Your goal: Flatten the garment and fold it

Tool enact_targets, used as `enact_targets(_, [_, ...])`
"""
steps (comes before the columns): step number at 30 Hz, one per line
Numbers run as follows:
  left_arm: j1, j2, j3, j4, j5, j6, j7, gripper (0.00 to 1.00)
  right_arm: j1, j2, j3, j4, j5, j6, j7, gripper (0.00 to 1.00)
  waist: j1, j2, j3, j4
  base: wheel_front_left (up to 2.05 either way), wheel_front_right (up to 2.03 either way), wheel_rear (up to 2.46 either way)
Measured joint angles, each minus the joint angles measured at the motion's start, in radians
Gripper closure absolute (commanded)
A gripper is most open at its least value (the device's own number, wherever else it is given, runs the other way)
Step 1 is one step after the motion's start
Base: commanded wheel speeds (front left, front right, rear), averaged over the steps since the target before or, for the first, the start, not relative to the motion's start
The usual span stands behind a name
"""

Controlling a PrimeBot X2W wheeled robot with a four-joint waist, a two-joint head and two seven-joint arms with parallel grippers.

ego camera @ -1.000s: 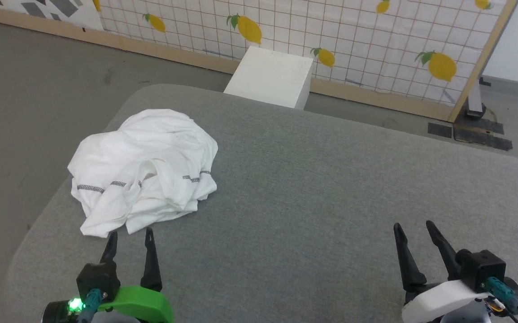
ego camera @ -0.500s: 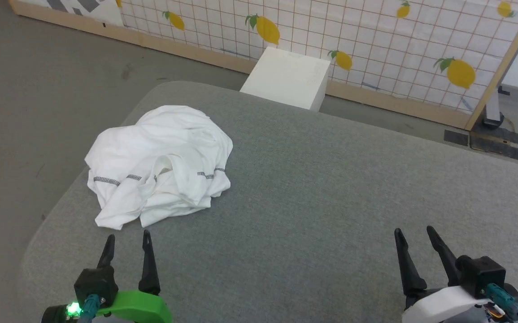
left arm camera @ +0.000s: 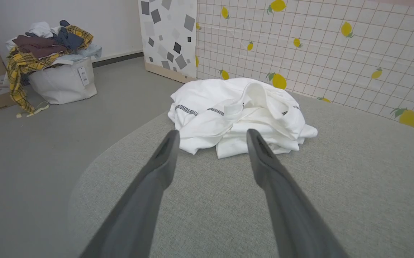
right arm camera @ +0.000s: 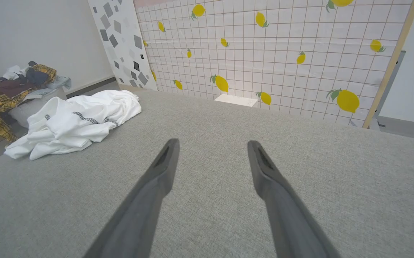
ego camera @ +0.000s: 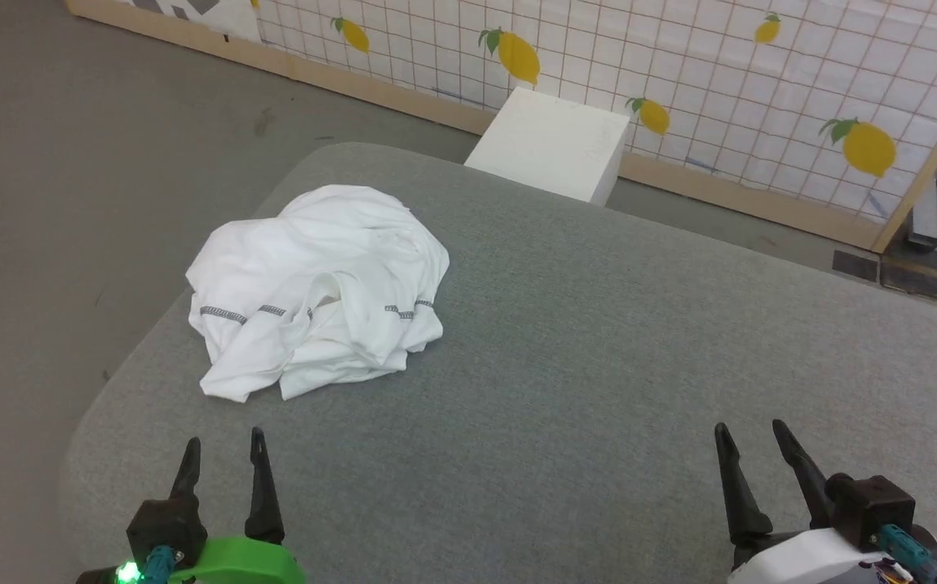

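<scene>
The garment (ego camera: 318, 284) is lying bunched up on the grey table (ego camera: 598, 365), near our left gripper (ego camera: 224, 438). We are holding it and our right gripper (ego camera: 749, 427) wide open. A white bag (left arm camera: 63, 84) on the floor is holding mixed clothes (left arm camera: 45, 39); its tag is too small to read.

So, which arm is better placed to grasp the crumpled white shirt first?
Left. The open left gripper sits just before the white fabric shirt; the open right gripper is far across the grey surface.
</scene>
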Motion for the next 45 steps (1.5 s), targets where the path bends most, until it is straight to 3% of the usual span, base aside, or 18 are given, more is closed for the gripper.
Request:
enact_targets(11, [0.011,0.000,0.003,0.004,-0.007,0.012,-0.021,0.00,0.002,0.000,0.002,0.010,0.000,0.000,-0.022,0.00,0.0000,0.0000,-0.008,0.036,0.00,0.00,0.00])
enact_targets(25, [0.016,0.000,-0.009,0.001,-0.007,0.024,-0.022,0.00,0.004,0.000,0.002,0.010,0.000,0.000,-0.025,0.00,0.0000,0.0000,-0.010,0.026,0.00,0.00,0.00])
enact_targets(28, [0.013,0.005,-0.009,0.014,-0.022,0.008,-0.017,0.00,0.004,0.000,0.002,0.009,0.000,0.000,-0.025,0.00,0.0000,0.0000,-0.007,0.024,0.00,0.00,0.00])
enact_targets(31, [-0.037,0.028,0.002,0.037,-0.044,-0.018,0.041,0.00,0.004,0.000,0.007,0.006,-0.005,0.000,-0.025,0.00,0.0000,0.0000,0.003,0.018,0.00,0.00,0.00])
enact_targets(37, [-0.315,0.101,0.039,0.136,-0.154,-0.091,0.249,0.00,-0.005,0.001,0.000,0.000,-0.042,0.000,-0.025,0.00,0.0000,0.0000,0.043,-0.010,0.00,0.00,0.00])
enact_targets(45, [-0.594,0.134,0.054,0.330,-0.270,-0.111,0.570,0.00,-0.053,0.001,-0.032,-0.035,-0.103,0.000,-0.015,0.00,0.0001,-0.0001,0.139,-0.073,0.00,0.00,0.00])
